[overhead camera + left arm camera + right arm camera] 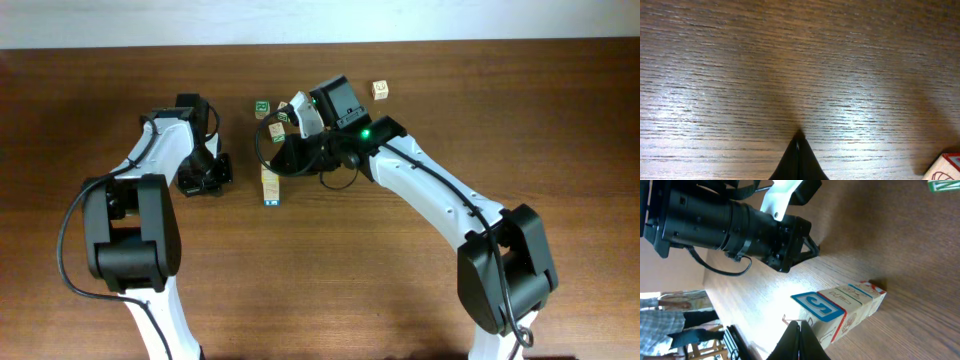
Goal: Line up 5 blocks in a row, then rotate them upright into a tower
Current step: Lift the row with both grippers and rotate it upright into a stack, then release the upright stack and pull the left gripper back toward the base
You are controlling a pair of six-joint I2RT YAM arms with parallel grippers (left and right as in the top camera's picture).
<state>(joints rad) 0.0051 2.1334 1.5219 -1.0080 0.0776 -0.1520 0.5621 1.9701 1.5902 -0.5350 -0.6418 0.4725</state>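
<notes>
A short tower of several pale blocks stands upright in the middle of the table, with a blue patch at one end. In the right wrist view one end cube of the tower shows a blue letter face, and the others carry red marks. My right gripper is shut and empty, its tips right against that blue-faced end cube. Overhead, the right gripper sits just above the tower. Another pale block with orange marks stands alone at the back. My left gripper is shut and empty, its tips low over bare wood left of the tower.
Two cubes with green marks stand behind the tower, close to the right wrist. A red-marked cube corner shows at the lower right of the left wrist view. The left arm looms beyond the tower.
</notes>
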